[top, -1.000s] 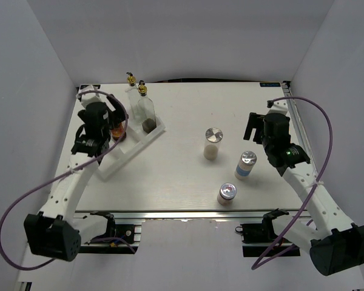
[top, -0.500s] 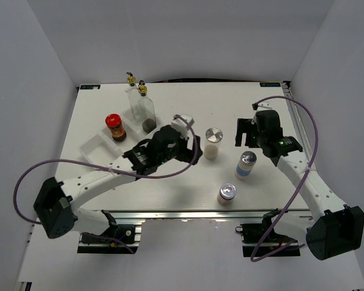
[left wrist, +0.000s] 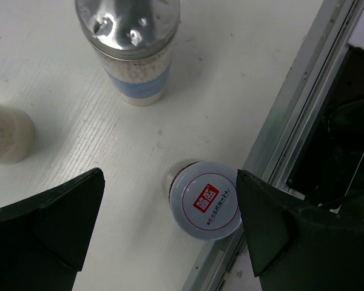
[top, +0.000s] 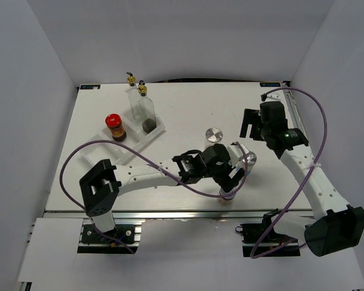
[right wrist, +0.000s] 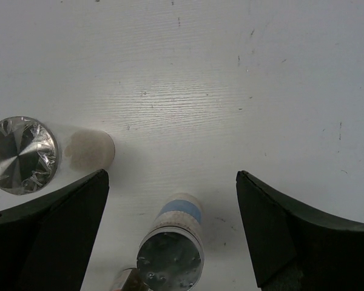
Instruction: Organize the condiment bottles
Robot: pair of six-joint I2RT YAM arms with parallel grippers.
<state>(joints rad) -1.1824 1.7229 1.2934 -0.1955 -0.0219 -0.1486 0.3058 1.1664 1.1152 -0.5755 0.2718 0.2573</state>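
My left gripper [top: 234, 176] hangs open over the near shaker [top: 227, 195] by the table's front edge. In the left wrist view this shaker's white lid with a red label [left wrist: 206, 200] lies between the spread fingers, untouched, closer to the right one. The blue-banded shaker [top: 250, 159] [left wrist: 131, 51] stands just beyond, and the third, silver-lidded shaker [top: 214, 134] [right wrist: 21, 155] further back. Two tall glass bottles [top: 144, 107] and a red-capped jar [top: 114, 126] stand in the white rack [top: 130, 145]. My right gripper [top: 250, 124] is open above bare table, with the blue-banded shaker [right wrist: 173, 251] below it in the wrist view.
The metal rail of the table's front edge [left wrist: 297, 127] runs right beside the near shaker. The left arm stretches across the front of the table from its base [top: 100, 188]. White walls enclose the table on three sides.
My left arm swung from the rack at the left across the table to the near shaker at the front right. The right gripper shifted only slightly.
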